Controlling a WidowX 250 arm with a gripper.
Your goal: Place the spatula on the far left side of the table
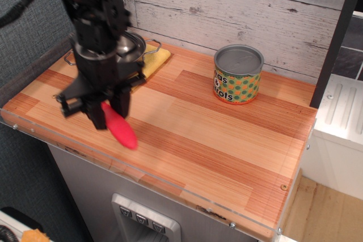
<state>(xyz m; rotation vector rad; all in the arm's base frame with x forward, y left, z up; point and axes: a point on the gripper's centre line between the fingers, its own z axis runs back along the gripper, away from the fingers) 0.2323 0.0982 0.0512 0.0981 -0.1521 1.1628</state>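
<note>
The claw (106,110) hangs over the front left part of the surface (227,140), closed on the spatula (120,128). Only the red-pink handle shows, projecting from under the fingers down and toward the front right; the metal bowl end is hidden behind the claw body. The handle's long axis runs diagonally, from the claw toward the clear front edge. Whether the handle tip touches the wood or is just above it cannot be told from this view.

Behind the arm, at the back left corner, a steel pot (129,46) sits on a yellow cloth (153,60), both largely masked by the arm. A printed tin can (238,75) stands well apart at the back, right of centre.

Assessment: the spatula is already over the left side of the surface, so transport appears nearly complete. The relation governing the next move is the bare wood to the left of the claw, between it and the left edge, in front of the pot. A short travel left, then a descent and release, seems sufficient.

Risk: the slanted handle points toward the front edge; released too near it, the spatula could roll or overhang.
</note>
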